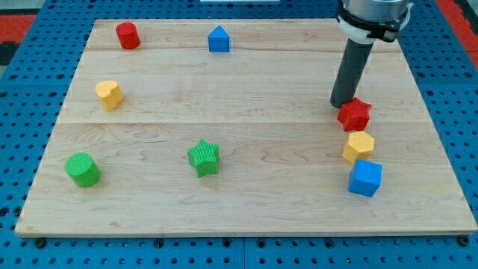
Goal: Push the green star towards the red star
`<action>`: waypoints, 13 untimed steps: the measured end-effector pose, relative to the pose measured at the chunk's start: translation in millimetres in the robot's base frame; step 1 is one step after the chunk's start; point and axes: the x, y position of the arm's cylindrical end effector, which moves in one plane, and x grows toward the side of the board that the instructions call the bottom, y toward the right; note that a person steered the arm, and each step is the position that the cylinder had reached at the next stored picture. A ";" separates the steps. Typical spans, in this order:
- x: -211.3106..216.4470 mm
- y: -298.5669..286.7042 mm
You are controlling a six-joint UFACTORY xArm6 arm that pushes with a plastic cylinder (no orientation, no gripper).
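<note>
On the pale, grained wooden board [246, 82], my tip [343, 103], the end of a smooth dark rod with no jaws to open or close, rests just at the upper left of the ribbed red plastic star [355, 113], apparently touching it. The ribbed green plastic star [204, 157] lies well apart, toward the view's bottom centre, with a green cylinder [82, 169] further left. Below the red star sit a yellow hexagonal block [359, 146] and a blue cube [365, 178]; a red cylinder [128, 35], a blue house-shaped block [219, 39] and a yellow heart-like block [109, 94] occupy the upper left.
</note>
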 end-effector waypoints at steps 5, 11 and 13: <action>117.6 -235.0; 8.5 -57.1; -25.3 -87.6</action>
